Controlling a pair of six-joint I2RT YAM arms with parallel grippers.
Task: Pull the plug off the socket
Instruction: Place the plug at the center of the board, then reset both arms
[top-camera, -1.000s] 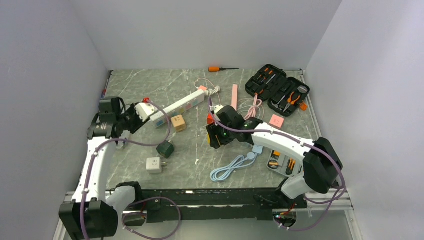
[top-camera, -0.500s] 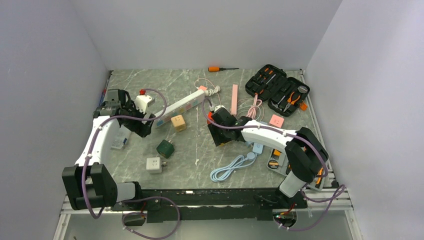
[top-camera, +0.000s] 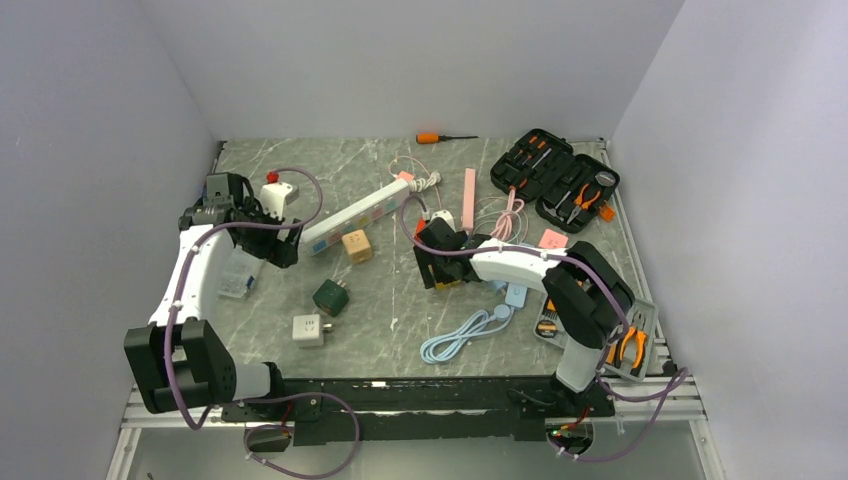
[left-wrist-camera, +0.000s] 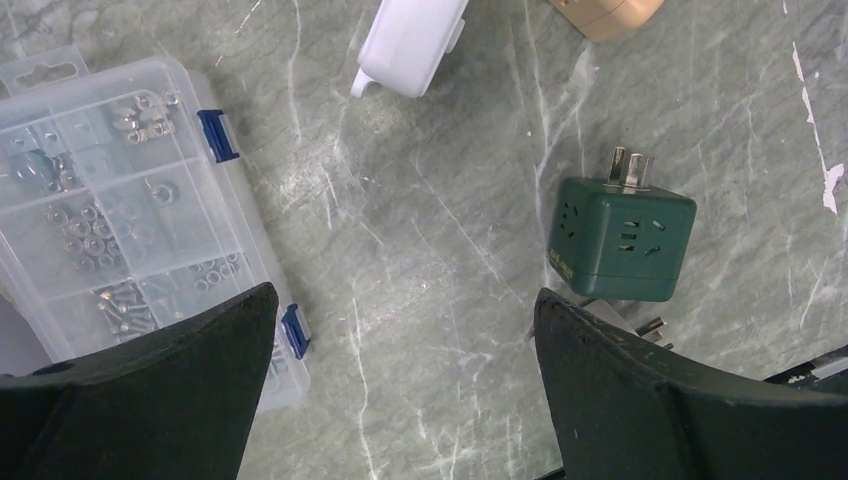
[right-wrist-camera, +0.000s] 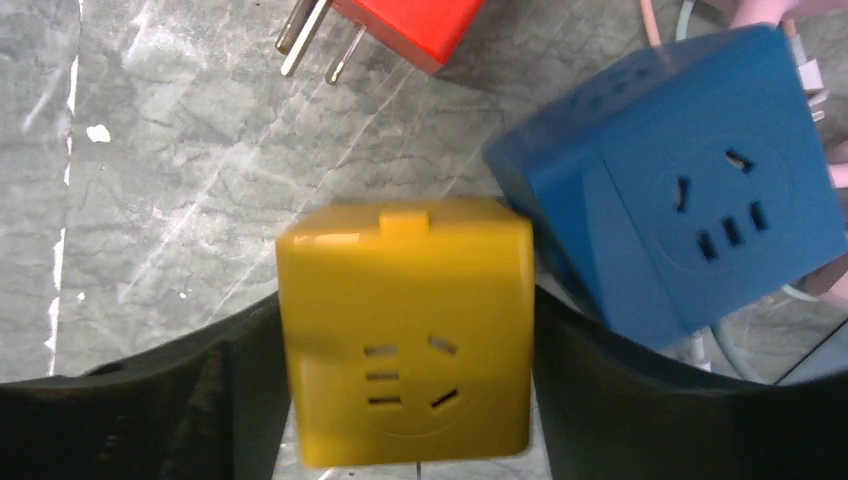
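Top external view: a grey-green marbled table (top-camera: 390, 300) carries everything, with both arms reaching over it from the near edge.
Tool case: an open black plastic case of orange-handled tools (top-camera: 555, 180) sits at the far right corner.
Power strip: a long white power strip with pastel sockets (top-camera: 360, 213) lies on a slant left of centre.
Clear box: a clear plastic compartment box of screws and nuts (left-wrist-camera: 110, 200) lies flat just beside the left tool, and its blue clasps are visible.
Left tool: the left tool (left-wrist-camera: 400, 330) has its fingers spread wide and holds nothing. It is above the table between the clear box and the green cube.
Right tool: the right tool (right-wrist-camera: 405, 340) is opening around the yellow cube socket, with one finger at each side.
Cable: a light blue coiled cable (top-camera: 460, 335) lies near the front, right of centre.
Blue cube: a blue plastic cube socket (right-wrist-camera: 680, 200) is tilted and touches the yellow cube's upper right corner.
Yellow cube socket: the yellow plastic cube socket (right-wrist-camera: 405, 330) sits mid-table with its socket face towards the right wrist camera.
Green cube: a dark green cube adapter (left-wrist-camera: 622, 235) lies on the table with its metal prongs showing.
White camera: a small white camera with a red part is mounted on the left arm, apart from the power strip's near end.
Red plug: a red plug with bare prongs (right-wrist-camera: 400, 20) lies just beyond the yellow cube.
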